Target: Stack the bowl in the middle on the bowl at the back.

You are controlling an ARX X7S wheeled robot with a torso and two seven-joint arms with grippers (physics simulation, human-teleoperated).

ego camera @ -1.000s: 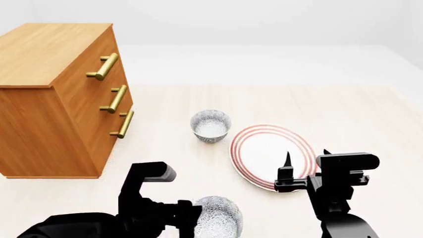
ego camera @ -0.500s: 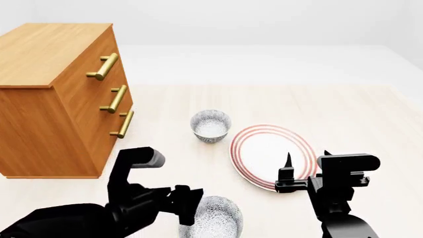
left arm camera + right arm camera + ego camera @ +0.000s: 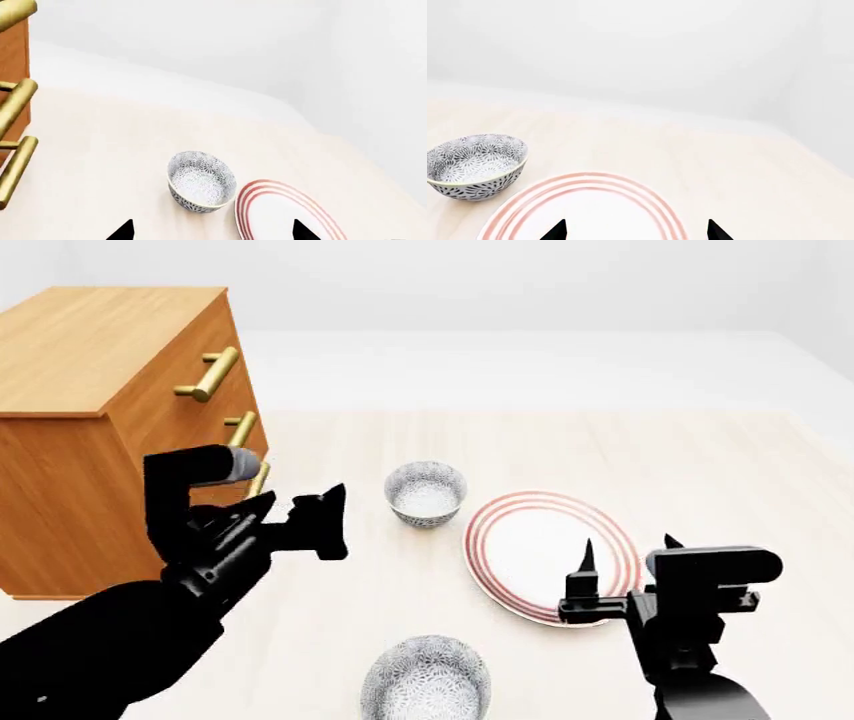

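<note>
Two speckled bowls show in the head view. The far one (image 3: 426, 493), the bowl at the back, stands upright left of the plate; it also shows as the bowl (image 3: 200, 182) and the bowl (image 3: 477, 165) in the wrist views. The nearer one (image 3: 426, 680), which I take as the bowl in the middle, sits at the bottom edge. My left gripper (image 3: 323, 523) (image 3: 210, 235) hangs open and empty in the air, left of the far bowl and short of it. My right gripper (image 3: 623, 552) (image 3: 635, 234) stands open and empty over the plate's near right part.
A white plate with red rings (image 3: 550, 555) (image 3: 287, 215) (image 3: 587, 210) lies right of the far bowl. A wooden dresser (image 3: 107, 420) with brass handles (image 3: 13, 110) stands at the left, close to my left arm. The pale table's (image 3: 694, 460) far edge meets a white background.
My left arm has risen and swung forward and to the left, away from the near bowl, which now shows whole. The right gripper has barely moved. Both bowls stay put.
</note>
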